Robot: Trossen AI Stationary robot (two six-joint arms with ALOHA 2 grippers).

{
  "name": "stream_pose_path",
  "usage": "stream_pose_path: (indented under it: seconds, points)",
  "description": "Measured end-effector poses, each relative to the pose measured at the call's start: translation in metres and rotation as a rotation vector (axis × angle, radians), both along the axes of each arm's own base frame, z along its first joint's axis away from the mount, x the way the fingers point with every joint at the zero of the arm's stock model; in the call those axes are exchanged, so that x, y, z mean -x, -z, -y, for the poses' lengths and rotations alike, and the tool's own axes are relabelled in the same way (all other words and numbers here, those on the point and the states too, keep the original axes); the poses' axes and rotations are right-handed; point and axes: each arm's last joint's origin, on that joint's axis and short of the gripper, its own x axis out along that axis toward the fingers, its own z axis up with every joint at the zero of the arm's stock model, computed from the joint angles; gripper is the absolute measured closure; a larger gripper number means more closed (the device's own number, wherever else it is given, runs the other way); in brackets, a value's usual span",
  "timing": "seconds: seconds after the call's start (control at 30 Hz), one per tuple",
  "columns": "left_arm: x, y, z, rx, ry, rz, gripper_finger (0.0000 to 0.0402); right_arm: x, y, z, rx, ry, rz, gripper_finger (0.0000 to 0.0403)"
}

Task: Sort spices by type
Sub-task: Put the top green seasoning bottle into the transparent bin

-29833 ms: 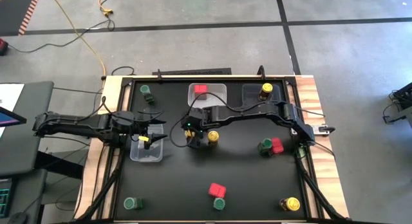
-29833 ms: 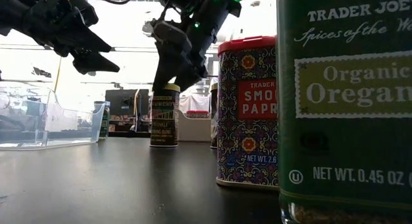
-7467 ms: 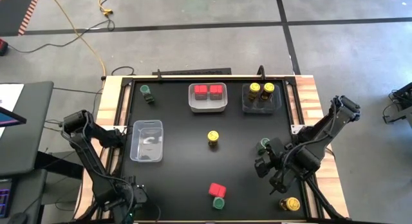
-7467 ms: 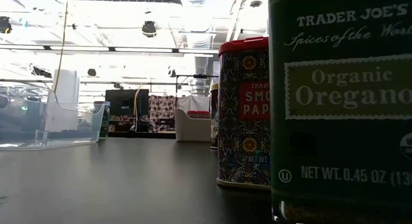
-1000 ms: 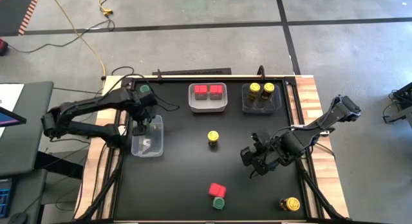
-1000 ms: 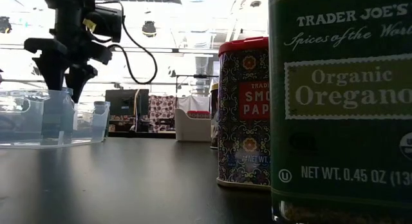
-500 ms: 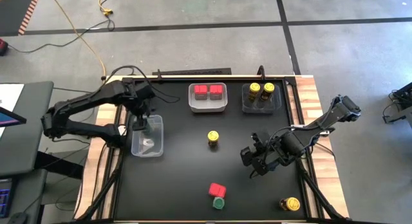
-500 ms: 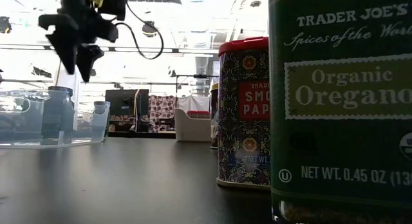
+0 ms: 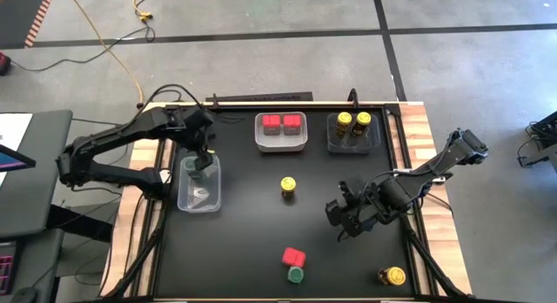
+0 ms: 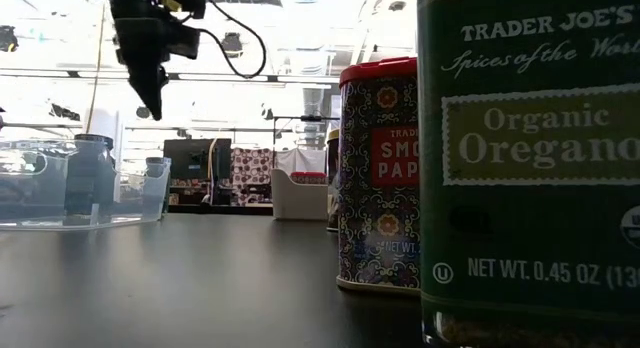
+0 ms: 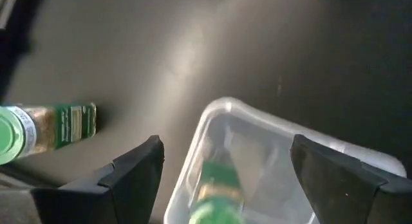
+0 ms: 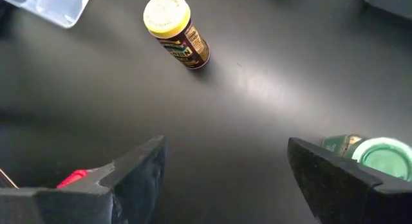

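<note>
My left gripper (image 9: 201, 157) hangs open above the clear tray (image 11: 283, 137) at the table's left. A green-lidded jar (image 11: 215, 192) stands upright in that tray, clear of the fingers. Another green-lidded jar (image 11: 45, 126) stands on the table beside the tray. My right gripper (image 9: 344, 218) hovers open at the right, holding nothing. Under it a yellow-lidded jar (image 12: 175, 29), a green-lidded jar (image 12: 373, 156) and a red box's corner (image 12: 74, 177) show. At the far edge, two red boxes (image 9: 281, 123) sit in one tray and two yellow-lidded jars (image 9: 352, 122) in another.
Near the front edge stand a red box (image 9: 294, 257), a green-lidded jar (image 9: 296, 273) and a yellow-lidded jar (image 9: 393, 275). A yellow-lidded jar (image 9: 288, 187) stands mid-table. Bare black tabletop lies between the trays and the front row.
My left gripper has risen from just over the clear tray to well above it and has rolled about its own axis, staying open. The green-lidded jar stays standing in the tray.
</note>
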Motion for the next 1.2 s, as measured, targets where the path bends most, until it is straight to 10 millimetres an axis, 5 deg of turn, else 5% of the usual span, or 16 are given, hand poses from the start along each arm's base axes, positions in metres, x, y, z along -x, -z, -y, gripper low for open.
stream_pose_path:
  seconds: [0.47, 0.73, 1.2]
  points:
    - [-0.016, -0.006, -0.018, -0.141, -0.208, 0.140, 0.0079, -0.002, 0.000, 0.004, 0.110, -0.176, -0.068, 0.0053]
    - [-0.025, 0.002, -0.070, -0.085, -0.374, -0.068, 0.0079, -0.006, 0.000, 0.012, 0.103, -0.150, -0.075, 0.0053]
    - [-0.041, 0.019, -0.136, -0.085, 0.004, -0.329, 0.0079, -0.018, -0.001, 0.033, 0.050, -0.064, -0.060, 0.0053]
